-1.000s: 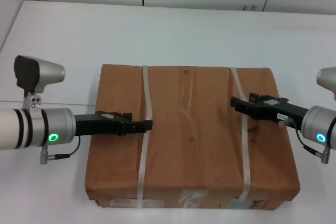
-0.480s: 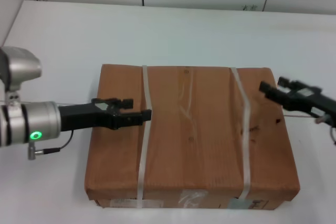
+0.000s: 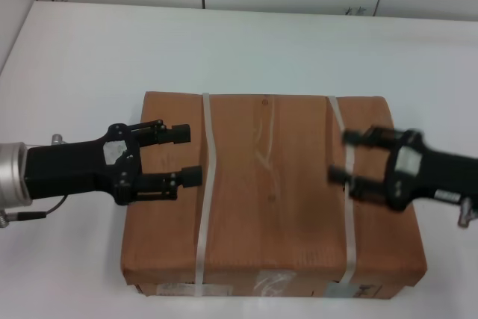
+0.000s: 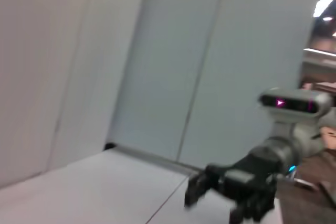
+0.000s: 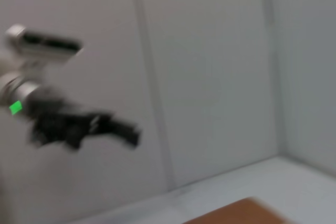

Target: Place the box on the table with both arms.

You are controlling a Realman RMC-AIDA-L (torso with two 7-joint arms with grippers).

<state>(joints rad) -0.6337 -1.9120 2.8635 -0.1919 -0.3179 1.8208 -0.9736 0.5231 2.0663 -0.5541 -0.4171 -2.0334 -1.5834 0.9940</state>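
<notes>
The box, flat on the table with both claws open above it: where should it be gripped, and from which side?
The box is far wider than either claw's opening, so no single pinch would hold it. Best is probably a two-arm squeeze: the left claw pressing its left side wall, the right claw its right wall, both coming in level from the outside. The white straps look too flat against the top to hook.

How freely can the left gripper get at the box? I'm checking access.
Probably freely: the left gripper hangs open over the box top, near a white strap, with nothing between.
</notes>
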